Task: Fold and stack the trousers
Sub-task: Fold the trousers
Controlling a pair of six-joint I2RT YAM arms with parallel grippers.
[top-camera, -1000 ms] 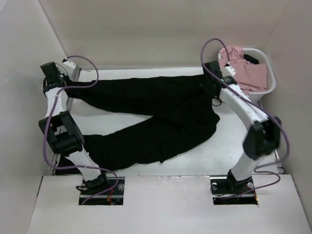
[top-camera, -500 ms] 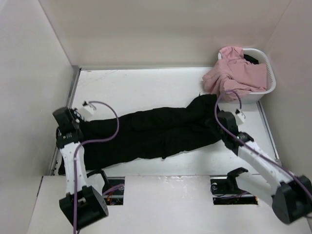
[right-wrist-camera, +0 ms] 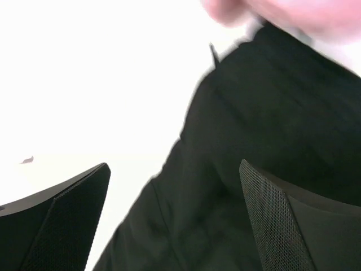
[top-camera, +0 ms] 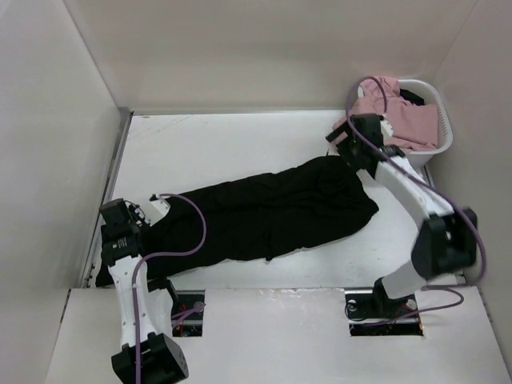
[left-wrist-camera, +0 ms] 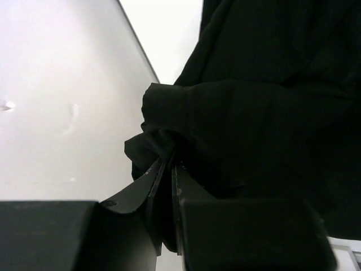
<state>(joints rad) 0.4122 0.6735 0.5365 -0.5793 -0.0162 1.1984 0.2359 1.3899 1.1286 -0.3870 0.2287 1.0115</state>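
Observation:
The black trousers (top-camera: 272, 212) lie across the table, one leg laid over the other, with the waist at the right. My left gripper (top-camera: 130, 237) is at the leg ends on the left. In the left wrist view it (left-wrist-camera: 167, 164) is shut on a bunched fold of the trousers (left-wrist-camera: 254, 84). My right gripper (top-camera: 346, 146) hovers over the waist end. In the right wrist view it (right-wrist-camera: 174, 166) stands wide open, nothing between its fingers, with the trousers (right-wrist-camera: 271, 101) below.
A white basket (top-camera: 442, 136) at the back right holds a pale pink garment (top-camera: 400, 116) that spills over its rim, close to my right gripper; it shows as a blur (right-wrist-camera: 299, 14) in the right wrist view. Walls close off the left, back and right sides.
The spread legs have been brought together, far leg over near leg. My right gripper has opened and let go of the waist. My left gripper moved nearer, still gripping.

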